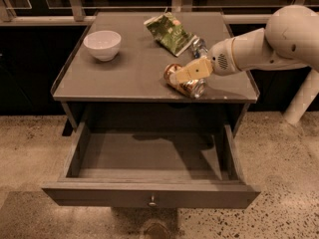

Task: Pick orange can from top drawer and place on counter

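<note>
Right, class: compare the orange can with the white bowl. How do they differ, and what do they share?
The orange can is shiny orange-gold metal; the white bowl is plain. The can is tipped well over toward its side; the bowl stands upright, mouth up. The can is under the open gripper at the counter's front right; the bowl stands free at back left. Both are outside the open top drawer.

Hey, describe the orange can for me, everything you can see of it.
The orange can is a small metal drinks can, shiny orange-gold with a silver end. It is tipped well over toward its side at the front right of the counter, near the edge. The tool is open above it, with one tan finger lying across its upper side. Whether it rests on the counter or hangs just above it cannot be told.
</note>
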Robot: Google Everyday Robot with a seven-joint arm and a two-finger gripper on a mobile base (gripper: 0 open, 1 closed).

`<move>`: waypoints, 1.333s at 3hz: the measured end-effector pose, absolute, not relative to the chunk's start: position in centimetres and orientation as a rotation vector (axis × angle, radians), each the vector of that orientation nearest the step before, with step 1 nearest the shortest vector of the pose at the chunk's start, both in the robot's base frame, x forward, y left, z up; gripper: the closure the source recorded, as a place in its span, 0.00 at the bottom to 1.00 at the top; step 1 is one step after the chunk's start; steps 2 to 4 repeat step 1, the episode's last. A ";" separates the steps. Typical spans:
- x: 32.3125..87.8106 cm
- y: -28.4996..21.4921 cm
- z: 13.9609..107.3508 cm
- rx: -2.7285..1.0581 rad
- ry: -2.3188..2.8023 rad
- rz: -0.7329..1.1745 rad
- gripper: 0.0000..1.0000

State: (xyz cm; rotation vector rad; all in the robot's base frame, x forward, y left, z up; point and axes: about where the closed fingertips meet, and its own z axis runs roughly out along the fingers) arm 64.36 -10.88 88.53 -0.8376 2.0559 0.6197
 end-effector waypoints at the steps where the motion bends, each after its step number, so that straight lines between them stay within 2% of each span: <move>1: 64.4 -10.9 88.5 -0.838 2.056 0.620 0.00; 4: 64.4 -10.9 88.5 -0.838 2.056 0.620 0.00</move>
